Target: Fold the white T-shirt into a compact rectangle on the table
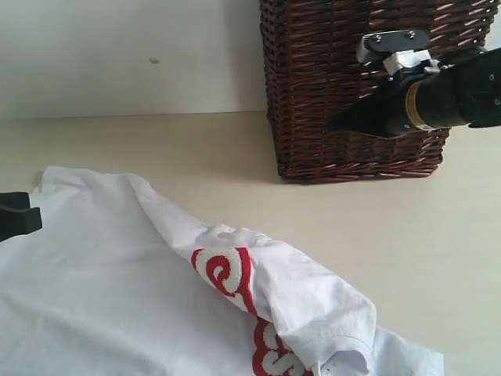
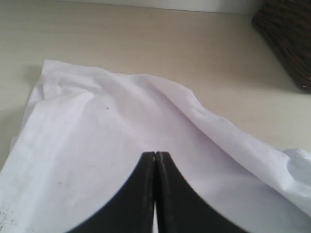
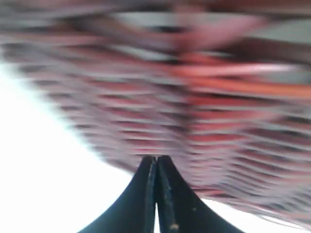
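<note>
1. We saw the white T-shirt (image 1: 117,298) lying rumpled on the table (image 1: 196,149), with red lettering showing along a fold.
2. The left gripper (image 2: 155,154), jaws pressed together and empty, was over the shirt.
3. The right gripper (image 3: 156,158), likewise closed and empty, was well apart from the shirt, in front of the wicker basket (image 1: 329,78).

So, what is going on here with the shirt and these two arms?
A two-armed robot is folding the white T-shirt on the table. The shirt lies rumpled, with one flap laid over part of its red lettering, and is not yet a neat rectangle. Neither gripper holds cloth: the left gripper is shut, raised over the shirt, and the right gripper is shut, raised in front of the wicker basket.
</note>
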Controlling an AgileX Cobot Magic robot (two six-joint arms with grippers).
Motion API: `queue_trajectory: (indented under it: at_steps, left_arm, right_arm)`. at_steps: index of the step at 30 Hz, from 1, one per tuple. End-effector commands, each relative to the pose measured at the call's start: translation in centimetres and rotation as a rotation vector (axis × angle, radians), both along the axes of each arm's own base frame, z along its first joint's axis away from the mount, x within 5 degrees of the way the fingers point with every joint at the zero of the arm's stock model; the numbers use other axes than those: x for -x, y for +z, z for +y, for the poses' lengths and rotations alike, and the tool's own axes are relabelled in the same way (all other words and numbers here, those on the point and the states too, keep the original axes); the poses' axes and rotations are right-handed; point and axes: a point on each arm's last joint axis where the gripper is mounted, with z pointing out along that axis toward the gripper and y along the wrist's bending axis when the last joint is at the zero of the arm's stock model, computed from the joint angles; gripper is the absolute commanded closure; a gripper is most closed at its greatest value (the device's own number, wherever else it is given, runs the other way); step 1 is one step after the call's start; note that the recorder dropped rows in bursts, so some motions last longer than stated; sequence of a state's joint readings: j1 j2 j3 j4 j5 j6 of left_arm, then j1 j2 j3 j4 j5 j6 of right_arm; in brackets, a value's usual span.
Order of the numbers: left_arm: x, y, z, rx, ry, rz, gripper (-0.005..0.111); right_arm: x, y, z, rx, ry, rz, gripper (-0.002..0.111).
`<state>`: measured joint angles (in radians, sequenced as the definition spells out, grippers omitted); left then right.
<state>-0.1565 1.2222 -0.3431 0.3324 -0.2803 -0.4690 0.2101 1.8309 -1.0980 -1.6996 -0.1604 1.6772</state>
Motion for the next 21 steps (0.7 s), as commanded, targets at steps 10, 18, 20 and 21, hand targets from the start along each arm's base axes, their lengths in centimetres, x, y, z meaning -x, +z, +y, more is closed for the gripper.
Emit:
queue_trajectory:
  at_steps: [10,18,20,21]
  left_arm:
    - [-0.1,0.0,-0.3,0.037,-0.005,-0.02,0.107]
    - [-0.1,0.0,-0.3,0.046,-0.004,-0.021,0.107]
    - [-0.1,0.0,-0.4,0.046,-0.008,-0.02,0.107]
    - [-0.1,0.0,-0.4,0.047,-0.009,-0.019,0.107]
  right_arm:
    - [10.9,4.6,1.4,-0.252,0.358,0.071,0.085]
    - [15.6,-0.2,1.1,-0.339,0.351,0.329,0.063]
    - [16.1,-1.0,1.4,-0.343,0.382,0.367,0.063]
    - [16.1,-1.5,1.6,-0.323,0.38,0.376,0.063]
